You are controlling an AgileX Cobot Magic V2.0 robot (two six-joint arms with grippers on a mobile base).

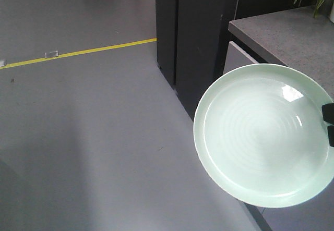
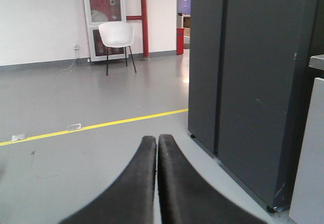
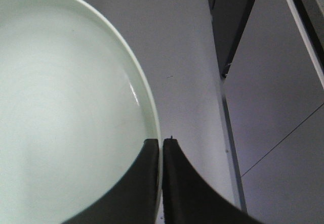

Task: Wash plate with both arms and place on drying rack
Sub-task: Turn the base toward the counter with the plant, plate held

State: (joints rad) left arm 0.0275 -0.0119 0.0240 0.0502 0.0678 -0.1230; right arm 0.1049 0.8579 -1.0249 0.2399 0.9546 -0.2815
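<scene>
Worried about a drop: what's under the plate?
Grey floor lies below the plate, gripped at its rim by the right claw. It hides part of the counter front.

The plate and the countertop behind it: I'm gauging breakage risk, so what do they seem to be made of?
The plate is probably glazed ceramic, possibly melamine: it has a glossy pale mint surface with sharp light glints and faint concentric rings. The countertop looks like speckled grey stone or a stone-look laminate, matte and without reflections. The pictures do not show which.
</scene>
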